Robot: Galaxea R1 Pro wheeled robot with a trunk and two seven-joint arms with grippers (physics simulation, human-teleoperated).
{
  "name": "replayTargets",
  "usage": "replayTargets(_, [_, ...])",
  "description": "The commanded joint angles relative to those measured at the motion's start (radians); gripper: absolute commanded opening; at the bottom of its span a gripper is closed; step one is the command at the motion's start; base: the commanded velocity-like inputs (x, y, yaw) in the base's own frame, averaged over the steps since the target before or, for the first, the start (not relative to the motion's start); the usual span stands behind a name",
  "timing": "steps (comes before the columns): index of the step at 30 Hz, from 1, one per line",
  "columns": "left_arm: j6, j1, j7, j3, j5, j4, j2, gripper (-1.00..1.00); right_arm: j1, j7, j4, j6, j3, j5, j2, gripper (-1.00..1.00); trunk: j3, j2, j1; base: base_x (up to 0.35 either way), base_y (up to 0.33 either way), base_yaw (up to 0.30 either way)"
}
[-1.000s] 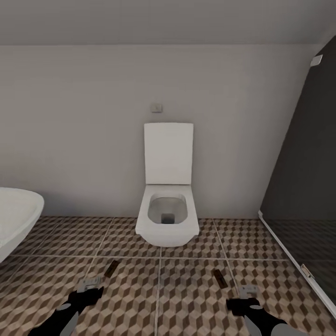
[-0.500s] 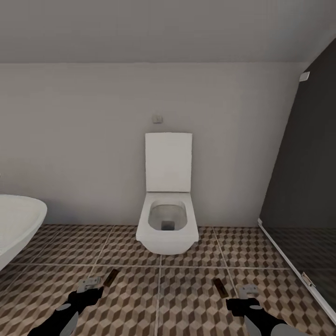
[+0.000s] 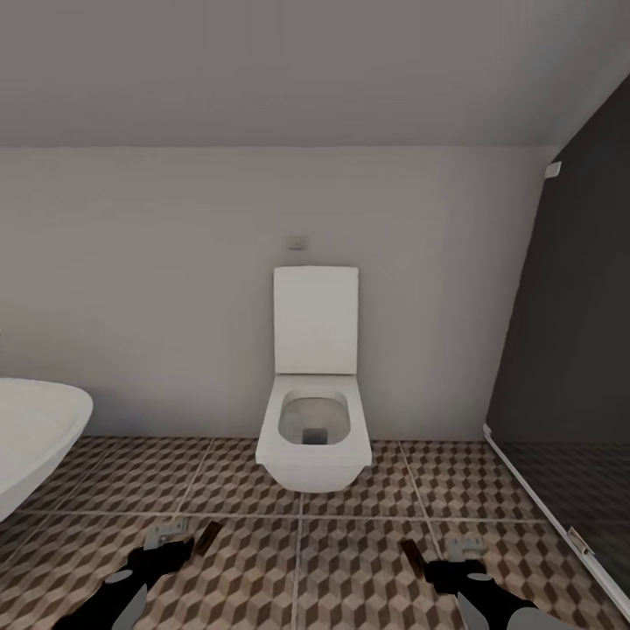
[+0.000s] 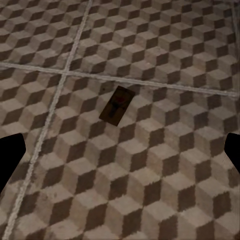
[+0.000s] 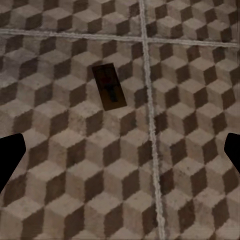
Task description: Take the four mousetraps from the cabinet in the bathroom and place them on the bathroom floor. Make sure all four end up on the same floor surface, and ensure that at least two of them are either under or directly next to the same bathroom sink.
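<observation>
Two mousetraps lie flat on the bathroom floor [image 3: 297, 569]: one mousetrap [image 3: 207, 536] just ahead of my left gripper [image 3: 166, 532], the other mousetrap [image 3: 411, 553] just ahead of my right gripper [image 3: 464, 548]. In the left wrist view the tan trap [image 4: 116, 105] rests on the cube tiles beyond the open left gripper [image 4: 120, 155], nothing between its black fingertips [image 4: 10, 160]. In the right wrist view a darker trap [image 5: 109, 86] lies beyond the open right gripper [image 5: 120, 152]. The white sink [image 3: 35, 429] juts in at the left edge. The cabinet is out of view.
A white boxy toilet [image 3: 315, 429] with raised lid stands against the pale back wall, straight ahead. A dark glass shower wall [image 3: 569, 367] with a white floor rail [image 3: 542, 516] closes off the right side. Open tiled floor lies between sink and toilet.
The whole picture has slid downward and the toilet looks slightly smaller, so the camera has moved. Both traps stay on the tiles; both grippers hold their place in view.
</observation>
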Motion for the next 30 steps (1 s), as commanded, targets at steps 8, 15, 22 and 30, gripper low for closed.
replayTargets(8, [-0.003,-0.001,-0.004,-0.003,0.012,0.004,0.000,1.00,0.000,-0.002,0.004,-0.003,0.009,-0.011,0.002,1.00,0.028,0.023,-0.014,0.000,0.000,0.000])
replayTargets(15, [-0.003,-0.001,-0.004,-0.003,0.012,0.016,0.000,1.00,0.000,-0.002,0.006,-0.002,0.009,-0.012,0.004,1.00,0.050,0.072,-0.041,0.000,0.000,0.000])
replayTargets(22, [-0.003,-0.001,-0.004,-0.003,0.012,0.032,-0.001,1.00,0.000,-0.002,0.006,-0.002,0.009,-0.012,0.005,1.00,0.072,0.121,-0.068,0.000,0.000,0.000])
replayTargets(30, [-0.004,-0.001,-0.010,-0.003,0.011,0.051,-0.001,1.00,0.000,-0.002,0.029,-0.003,0.009,-0.011,0.005,1.00,0.097,0.177,-0.099,0.000,0.000,0.000])
